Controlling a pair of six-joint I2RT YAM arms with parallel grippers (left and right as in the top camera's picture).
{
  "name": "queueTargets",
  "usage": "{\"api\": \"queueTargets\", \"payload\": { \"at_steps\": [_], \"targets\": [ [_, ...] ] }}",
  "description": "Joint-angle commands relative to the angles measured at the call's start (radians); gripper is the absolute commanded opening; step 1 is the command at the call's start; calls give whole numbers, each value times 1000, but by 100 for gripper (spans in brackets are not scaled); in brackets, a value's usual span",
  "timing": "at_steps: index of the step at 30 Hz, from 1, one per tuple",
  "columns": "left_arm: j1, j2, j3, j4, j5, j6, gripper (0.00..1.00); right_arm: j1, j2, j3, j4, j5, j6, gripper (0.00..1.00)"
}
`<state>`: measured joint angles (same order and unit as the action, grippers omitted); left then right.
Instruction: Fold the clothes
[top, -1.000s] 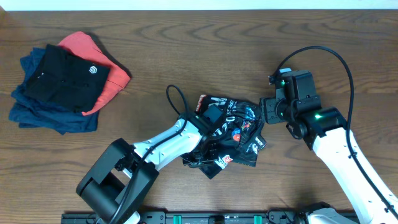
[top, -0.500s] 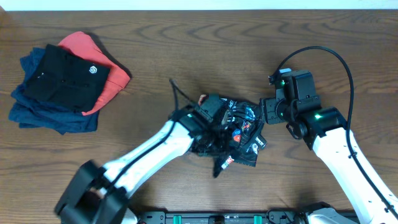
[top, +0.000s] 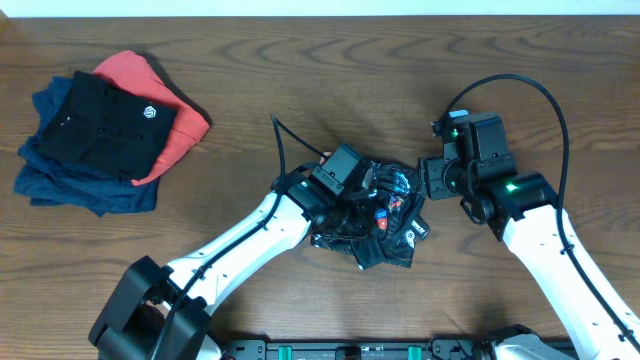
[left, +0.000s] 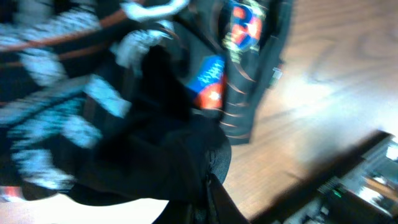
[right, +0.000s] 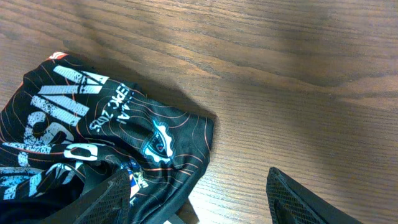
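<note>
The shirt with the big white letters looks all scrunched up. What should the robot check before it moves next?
1. Is the left gripper shut on the shirt? ok.
2. Is the right gripper open and empty? ok.
3. Is the shirt lying flat? not ok, it is bunched up.
4. Which part of the shirt is pinched? cannot tell, the left wrist view is blurred.
5. Is the folded pile well apart from the shirt? ok.

Dark wood-grain table (top: 300, 70), soft glare on its surface, pale strip (top: 320, 8) beyond it
</note>
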<state>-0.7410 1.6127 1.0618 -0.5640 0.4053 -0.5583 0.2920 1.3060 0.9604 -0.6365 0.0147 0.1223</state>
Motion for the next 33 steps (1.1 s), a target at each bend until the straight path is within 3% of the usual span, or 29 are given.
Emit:
{"api": "queueTargets", "payload": {
  "at_steps": [1,8,17,33],
  "targets": [
    [5,6,4,-6,-137,16,15,-12,-12,14,-3,-4,4,68],
    [5,22,3,-14,-156,16,33,-12,-12,14,-3,-4,4,68],
    [5,8,2,-88,-153,16,33,-12,-12,14,-4,-4,4,68],
    [-11,150,-13,11,-167,9,33,-12,-12,14,-4,-4,5,68]
  ]
}}
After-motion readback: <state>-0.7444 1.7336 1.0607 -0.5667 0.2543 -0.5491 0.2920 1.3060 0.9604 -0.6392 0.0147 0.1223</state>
